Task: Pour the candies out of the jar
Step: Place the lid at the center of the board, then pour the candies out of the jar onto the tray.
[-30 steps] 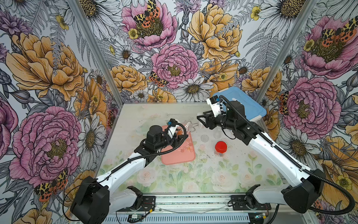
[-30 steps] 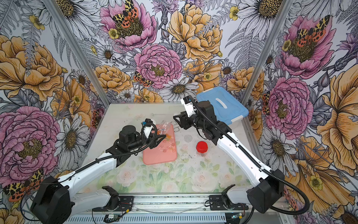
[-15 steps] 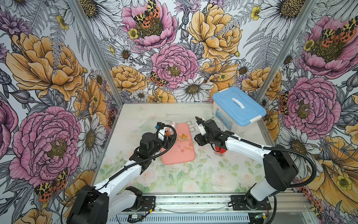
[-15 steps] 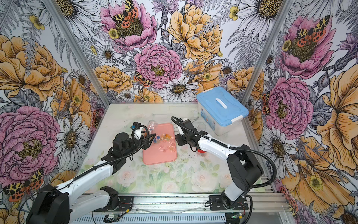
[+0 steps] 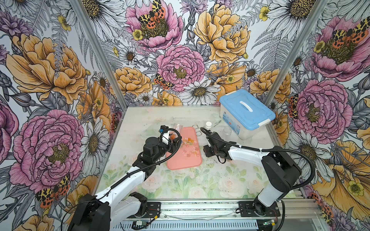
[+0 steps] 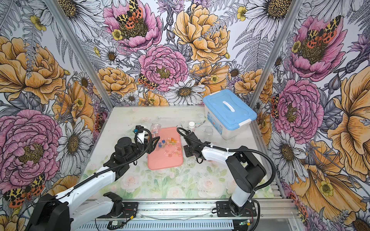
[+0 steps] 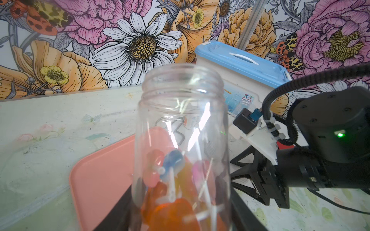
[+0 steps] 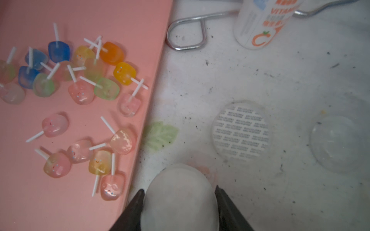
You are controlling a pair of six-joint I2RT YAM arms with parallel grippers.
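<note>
**1. Top views**
- In both top views the left end effector (image 5: pixel 173 138) is left of frame ctr. It is clamped on the base end of the clear jar (image 5: pixel 177 128).
- The jar mouth points toward the back wall, at the upper-left corner of the pink tray (image 5: pixel 180 163).
- The candies (image 5: pixel 189 147) lie scattered over the tray's upper half.
- Change, left side: 1 s prior the jar hung over the tray w/ some candies already discernible on it. Half a sec later more showed, and the scatter is now about the same.
- Change, right side: the right end effector (image 5: pixel 207 152) is now low, just right of the tray. 1 s prior it was raised near the blue-lidded box (image 5: pixel 246 112), and a red lid lay exposed on the table (image 5: pixel 180 188). The lid no longer shows and is probably under the right arm.

**2. Left wrist**
- The jaws pinch the jar (image 7: pixel 182 120) near its base.
- Several candies (image 7: pixel 170 180) are still inside, bunched at the base end, away from the open mouth.
- Assessment: the pour is part-done. The remainder needs another, steeper tip over the tray.

**3. Right wrist**
- The poured candies (image 8: pixel 80 80) rest on the tray (image 8: pixel 120 20), and none are seen on the table.
- The jaws are drawn in, w/ a pale, blurred round shape between them. Can't tell if it is a held item or the end effector's own pads.
- A vitamin bottle (image 8: pixel 260 24), a wire clip (image 8: pixel 186 34) and a printed seal disc (image 8: pixel 240 132) lie apart from the jaws.
</note>
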